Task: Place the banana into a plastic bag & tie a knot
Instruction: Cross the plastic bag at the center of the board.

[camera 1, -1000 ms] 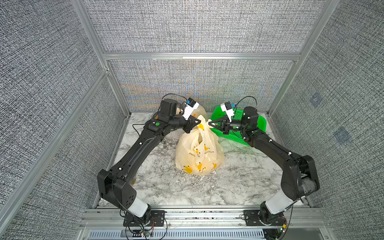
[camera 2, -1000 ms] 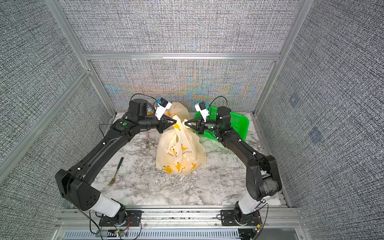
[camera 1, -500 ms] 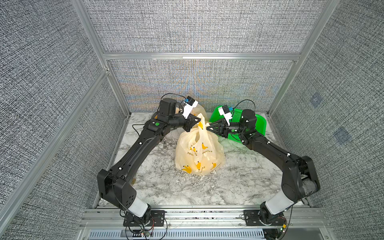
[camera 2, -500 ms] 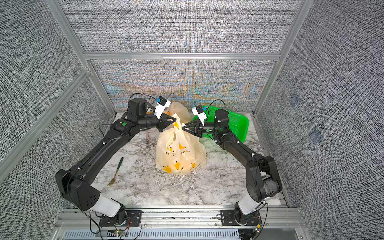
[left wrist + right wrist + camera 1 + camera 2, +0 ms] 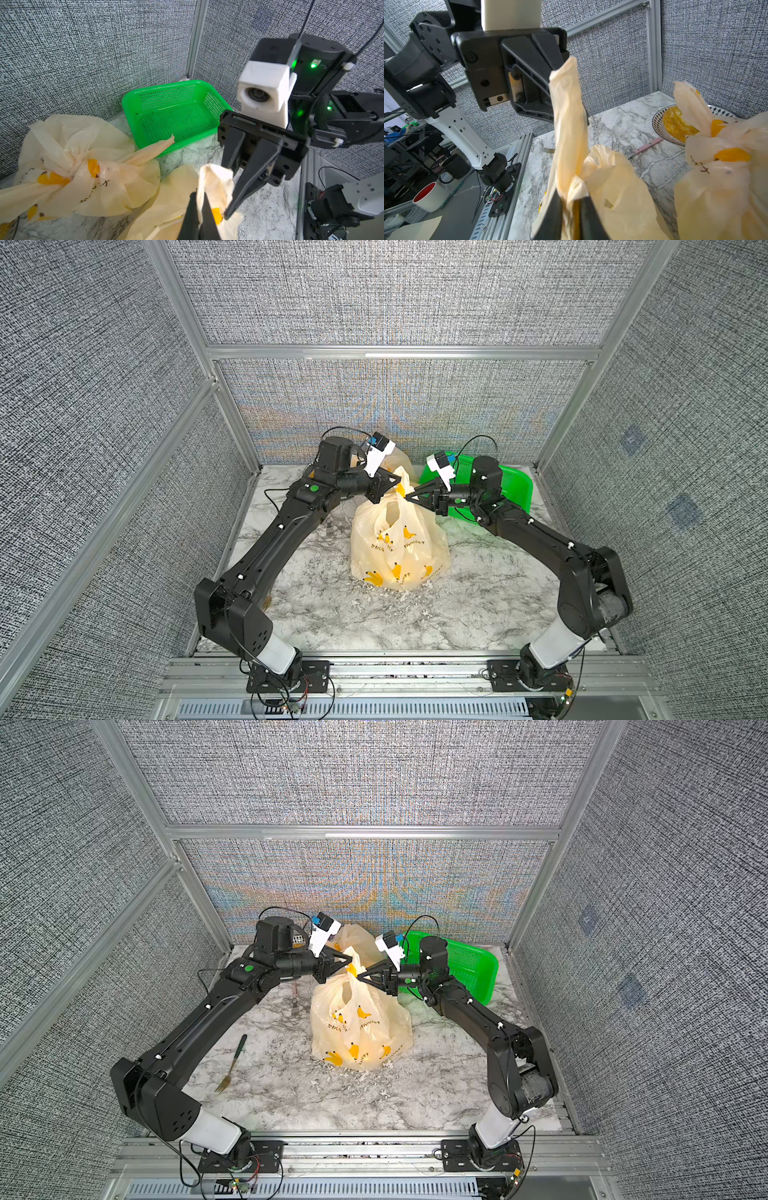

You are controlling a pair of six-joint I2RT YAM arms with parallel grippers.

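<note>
The plastic bag (image 5: 399, 547) (image 5: 361, 1027), pale yellow with printed bananas, stands mid-table with its two handles pulled up. In both top views my left gripper (image 5: 399, 483) (image 5: 352, 961) is above the bag's top. It is shut on one handle (image 5: 216, 182), and the film is pinched between its tips (image 5: 199, 194). My right gripper (image 5: 408, 498) (image 5: 359, 977) faces it from the right, closing on the other handle (image 5: 566, 124), which rises from its tips (image 5: 572, 199). The two grippers nearly touch. The banana itself is hidden.
A second bag (image 5: 83, 162) (image 5: 726, 176), knotted, lies by the back wall. A green basket (image 5: 515, 489) (image 5: 176, 112) fills the back right corner. At the left are a fork (image 5: 232, 1065), a pink-handled knife (image 5: 645, 148) and a patterned plate (image 5: 675, 124).
My right gripper has moved left towards the bag's top and is now closing on a handle close to the left gripper. The left arm has hardly moved.
</note>
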